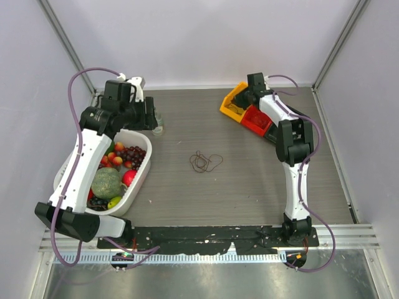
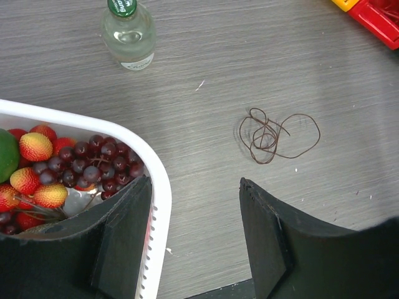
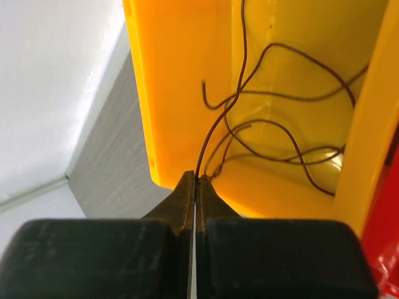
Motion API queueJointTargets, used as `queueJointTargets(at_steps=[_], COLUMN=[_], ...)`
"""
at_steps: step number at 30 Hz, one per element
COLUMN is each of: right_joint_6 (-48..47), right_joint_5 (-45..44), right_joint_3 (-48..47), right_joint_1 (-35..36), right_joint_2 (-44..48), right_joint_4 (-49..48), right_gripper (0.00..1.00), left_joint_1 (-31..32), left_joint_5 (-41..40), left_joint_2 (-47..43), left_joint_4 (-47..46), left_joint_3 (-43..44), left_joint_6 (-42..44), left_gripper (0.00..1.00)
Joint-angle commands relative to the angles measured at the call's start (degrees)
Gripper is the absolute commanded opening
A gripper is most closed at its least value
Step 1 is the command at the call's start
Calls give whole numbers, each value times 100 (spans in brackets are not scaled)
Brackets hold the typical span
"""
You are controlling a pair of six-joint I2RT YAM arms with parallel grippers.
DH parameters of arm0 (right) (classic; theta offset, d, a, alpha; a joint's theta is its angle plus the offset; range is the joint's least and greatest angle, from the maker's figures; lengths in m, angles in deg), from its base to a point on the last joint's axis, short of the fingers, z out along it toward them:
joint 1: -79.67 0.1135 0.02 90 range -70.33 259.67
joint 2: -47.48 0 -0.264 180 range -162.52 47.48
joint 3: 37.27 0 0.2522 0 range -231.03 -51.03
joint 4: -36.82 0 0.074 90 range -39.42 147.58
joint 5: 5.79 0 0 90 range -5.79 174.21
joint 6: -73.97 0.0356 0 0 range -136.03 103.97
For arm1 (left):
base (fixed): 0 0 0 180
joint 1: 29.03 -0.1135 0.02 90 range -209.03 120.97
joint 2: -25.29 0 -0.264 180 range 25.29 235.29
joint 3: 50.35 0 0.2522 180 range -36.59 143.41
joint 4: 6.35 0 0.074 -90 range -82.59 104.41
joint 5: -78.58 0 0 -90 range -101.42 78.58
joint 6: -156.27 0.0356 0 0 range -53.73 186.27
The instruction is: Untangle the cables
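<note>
The right fingers point(image 3: 190, 199) are clamped on a brown cable point(image 3: 215, 128) that runs far into the yellow bin point(image 3: 181, 75). The left fingers point(image 2: 265, 237) stand apart, with another cable tangle point(image 2: 274, 137) to their right, mid-desk point(image 2: 249, 56).

table point(image 1: 249, 187): grey woodgrain | on it: white basket point(image 1: 145, 169), glass bottle point(image 1: 158, 129), brown cable loop point(image 1: 204, 162), yellow bin point(image 1: 232, 103), red bin point(image 1: 257, 120)

R gripper point(image 3: 196, 179) clamped on 1 dark brown wire point(image 3: 242, 43); more brown wires point(image 3: 287, 98) in yellow bin point(image 3: 181, 75), red bin point(image 3: 383, 249) beside.
</note>
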Motion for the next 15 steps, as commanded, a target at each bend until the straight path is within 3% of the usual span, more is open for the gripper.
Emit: queueJointTargets(at_steps=[1, 4, 7, 9, 15], right_joint_6=[-1299, -1890, -2155, -2331, -2481], right_joint_5=[510, 748, 354, 178, -192], right_joint_3=[564, 1961, 3734, 4422, 5374], right_joint_1=[-10, -1, -1, -2, -45], right_joint_2=[1326, 2391, 3690, 4166, 4626], right_joint_4=[239, 477, 793, 977, 1951], right_gripper=[1, 1, 1, 1, 1], left_joint_1=[-30, -30, -30, -30, -21], left_joint_5=[178, 292, 450, 451, 591], left_joint_2=[-377, -500, -614, -667, -808], left_joint_4=[-287, -489, -630, -621, -551], left_joint_3=[-143, -336, -512, -582, -714], left_joint_6=[-70, -140, -220, -272, -448], left_gripper=[62, 62, 63, 63, 63])
